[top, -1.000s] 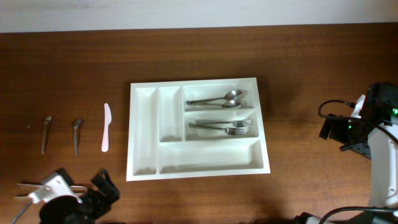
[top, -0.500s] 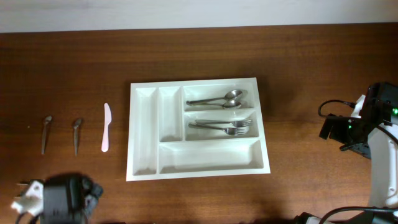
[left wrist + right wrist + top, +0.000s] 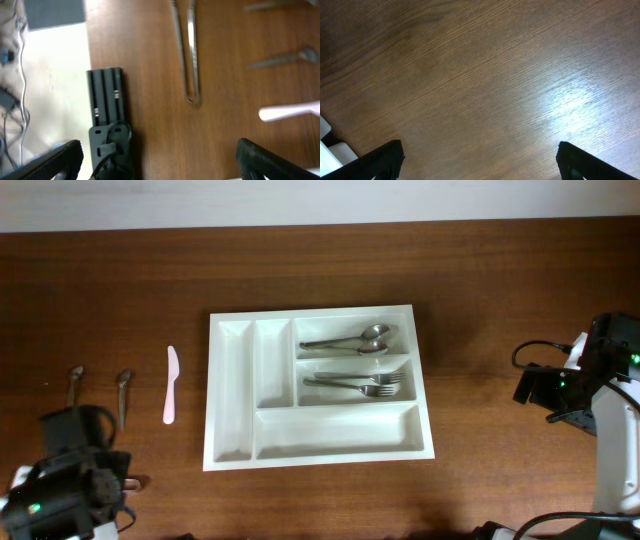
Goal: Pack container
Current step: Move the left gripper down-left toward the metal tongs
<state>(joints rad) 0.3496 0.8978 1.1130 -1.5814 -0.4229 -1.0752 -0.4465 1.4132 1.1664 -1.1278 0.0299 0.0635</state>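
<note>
Two spoons (image 3: 345, 341) and two forks (image 3: 350, 383) lie in the container (image 3: 335, 432) at mid-table, one pink knife (image 3: 170, 385) and three metal utensils (image 3: 122, 392) left of it, left gripper (image 3: 160, 162) and right gripper (image 3: 480, 160) both wide open, empty.

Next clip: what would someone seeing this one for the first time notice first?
The white container stands out at the middle of the dark wooden table. It has spoons in its top right compartment and forks in the one just below, while its other three compartments are empty. Left of it, a pale pink knife lies loose on the wood.
</note>
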